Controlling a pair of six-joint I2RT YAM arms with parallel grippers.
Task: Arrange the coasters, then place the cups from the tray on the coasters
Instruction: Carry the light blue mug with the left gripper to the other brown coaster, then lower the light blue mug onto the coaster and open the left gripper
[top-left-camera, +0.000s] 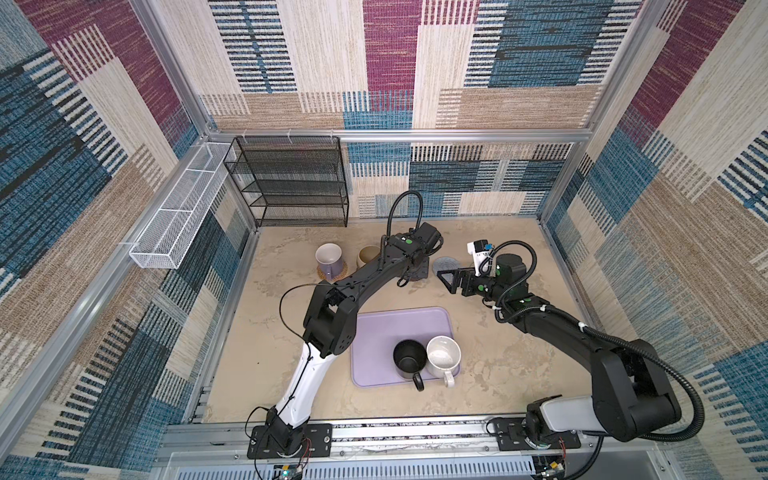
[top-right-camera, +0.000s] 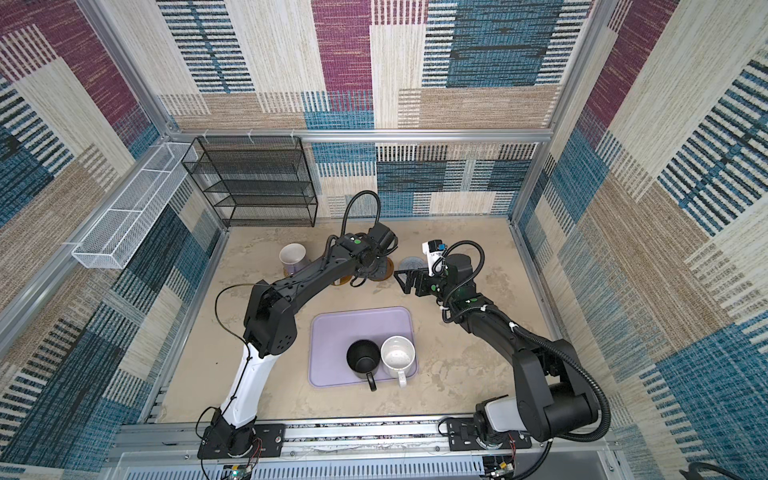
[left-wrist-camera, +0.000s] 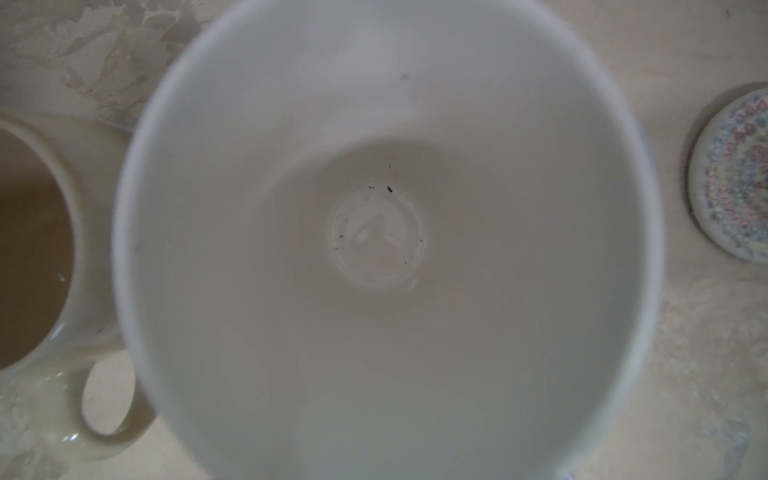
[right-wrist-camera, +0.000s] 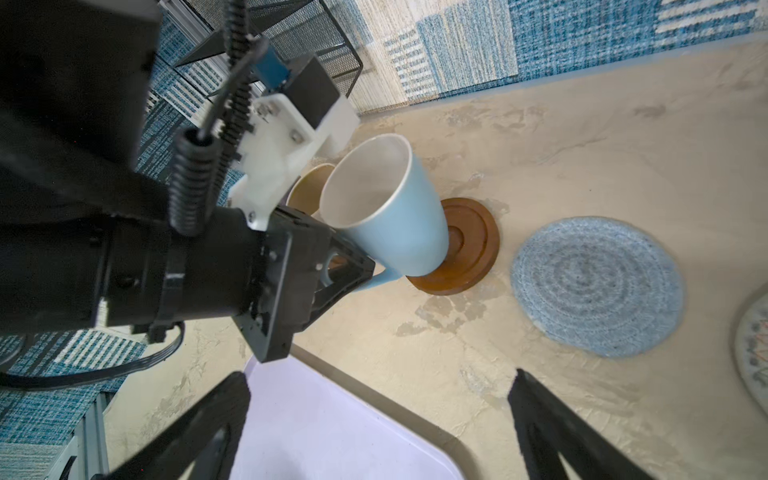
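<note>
From above I can hardly see the left gripper (top-left-camera: 417, 271). Its own wrist covers it in both top views, and the mug it carries is hidden there too. The right wrist view shows it plainly: the left gripper (right-wrist-camera: 345, 270) is clamped narrow on the handle of the light blue mug (right-wrist-camera: 386, 208). The mug hangs tilted just past the fingertips, mouth leaning back towards the gripper. Its base is over the near edge of a brown wooden coaster (right-wrist-camera: 469, 245); whether it touches, I cannot tell. In the left wrist view the mug's pale inside (left-wrist-camera: 382, 249) fills nearly the whole frame, blurred at the rim, so the coaster under it is lost. The beige mug (left-wrist-camera: 41, 249) is cut off at the frame edge, just beside the blue one.

The right gripper (right-wrist-camera: 378, 376) stands wide and holds nothing, and only its two dark fingers (right-wrist-camera: 540, 415) show. The grey-blue coaster (right-wrist-camera: 598, 286) lies bare on the table just beyond those fingertips. A whitish coaster (right-wrist-camera: 752, 349) past it is cropped by the frame. A corner of the tray (right-wrist-camera: 332, 436) lies under the fingers.

Much nearer me than both grippers, the black mug (top-left-camera: 409, 359) and the speckled white mug (top-left-camera: 442, 355) stand touching on the tray (top-left-camera: 399, 324). Beyond the left arm, the lavender mug (top-left-camera: 328, 257) sits on a tan coaster (top-left-camera: 337, 273), which is mostly hidden.
</note>
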